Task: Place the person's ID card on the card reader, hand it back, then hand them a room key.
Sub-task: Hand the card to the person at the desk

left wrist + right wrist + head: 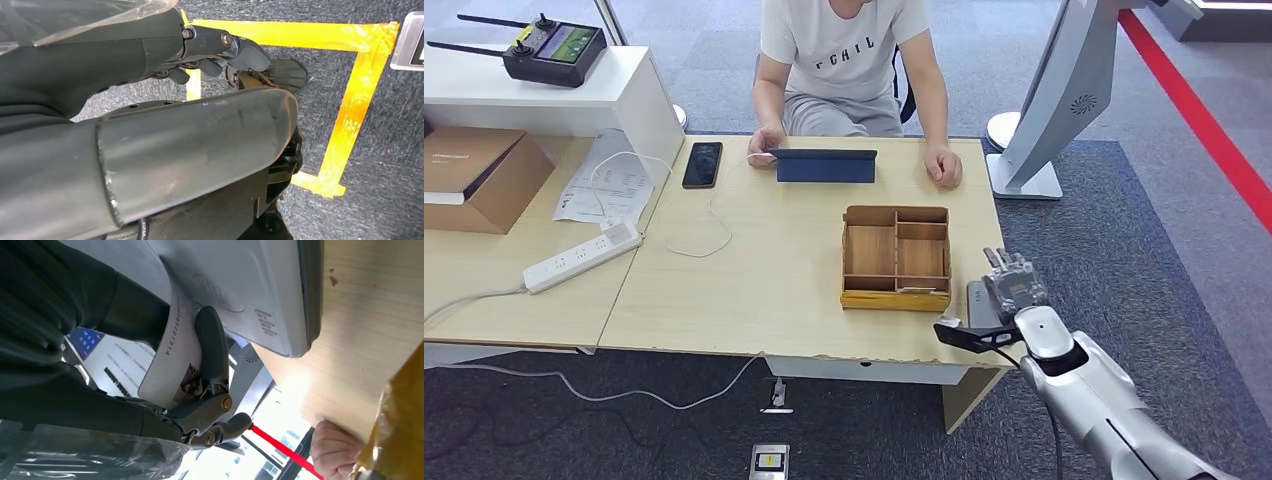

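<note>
My right hand (1014, 283) hovers at the table's right front corner, over the grey card reader (975, 301). In the right wrist view its thumb (212, 347) presses a white ID card (167, 357), with a printed number and a small photo, against the fingers, close above the reader (240, 285). The wooden organiser (896, 257) stands just left of the reader, with a pale card (914, 290) in its front slot. The person (849, 60) sits at the far side, both hands on the table; one hand (332, 447) shows near the organiser's edge. My left hand (220, 50) hangs over the floor and holds nothing.
A dark blue tablet (824, 165) lies before the person, a black phone (702, 164) and a white cable to its left. A power strip (582, 258), a cardboard box (474, 175) and a controller (554, 50) sit left. A white stand (1049, 110) rises right of the table.
</note>
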Controlling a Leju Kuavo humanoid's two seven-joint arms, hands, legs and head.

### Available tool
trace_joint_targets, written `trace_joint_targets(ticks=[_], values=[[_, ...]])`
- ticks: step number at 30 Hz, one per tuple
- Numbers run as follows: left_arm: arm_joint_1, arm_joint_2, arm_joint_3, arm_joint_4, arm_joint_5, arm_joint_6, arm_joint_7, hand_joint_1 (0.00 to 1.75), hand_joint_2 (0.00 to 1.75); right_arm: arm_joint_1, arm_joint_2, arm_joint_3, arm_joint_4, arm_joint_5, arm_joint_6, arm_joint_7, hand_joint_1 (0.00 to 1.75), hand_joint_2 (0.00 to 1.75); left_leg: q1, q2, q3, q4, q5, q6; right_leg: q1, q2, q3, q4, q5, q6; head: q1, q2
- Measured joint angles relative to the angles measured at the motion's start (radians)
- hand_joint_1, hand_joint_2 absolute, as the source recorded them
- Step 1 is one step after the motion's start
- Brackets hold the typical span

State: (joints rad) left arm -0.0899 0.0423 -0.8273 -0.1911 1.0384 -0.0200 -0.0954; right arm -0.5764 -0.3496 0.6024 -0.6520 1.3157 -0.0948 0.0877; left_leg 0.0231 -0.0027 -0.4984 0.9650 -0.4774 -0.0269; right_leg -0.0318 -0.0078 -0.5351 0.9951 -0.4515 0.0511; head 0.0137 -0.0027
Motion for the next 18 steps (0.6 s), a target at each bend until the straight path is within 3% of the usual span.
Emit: trace_joint_targets(ticks=[7, 18], values=[[0.000, 0.000, -0.002, 0.000, -0.008, -0.001, -0.005, 0.00, 0.00, -0.029, -0.019, -0.029, -0.064, 0.033, 0.030, 0.015, 1.75, 1.75, 0.000, 0.000, 0.000, 0.000, 0.000, 0.000, 0.000, 0.000, 0.000, 0.000, 0.001, 0.000, 0.000, 0.000], [0.000, 0.003, -0.012, 0.000, -0.011, -0.020, -0.006, 0.00, 0.00, -0.157, -0.117, -0.058, -0.355, 0.086, 0.187, 0.033, 1.75, 1.75, 0.000, 0.000, -0.001, 0.000, 0.000, 0.000, 0.000, 0.000, -0.001, 0.000, 0.001, 0.000, 0.000, 0.000]])
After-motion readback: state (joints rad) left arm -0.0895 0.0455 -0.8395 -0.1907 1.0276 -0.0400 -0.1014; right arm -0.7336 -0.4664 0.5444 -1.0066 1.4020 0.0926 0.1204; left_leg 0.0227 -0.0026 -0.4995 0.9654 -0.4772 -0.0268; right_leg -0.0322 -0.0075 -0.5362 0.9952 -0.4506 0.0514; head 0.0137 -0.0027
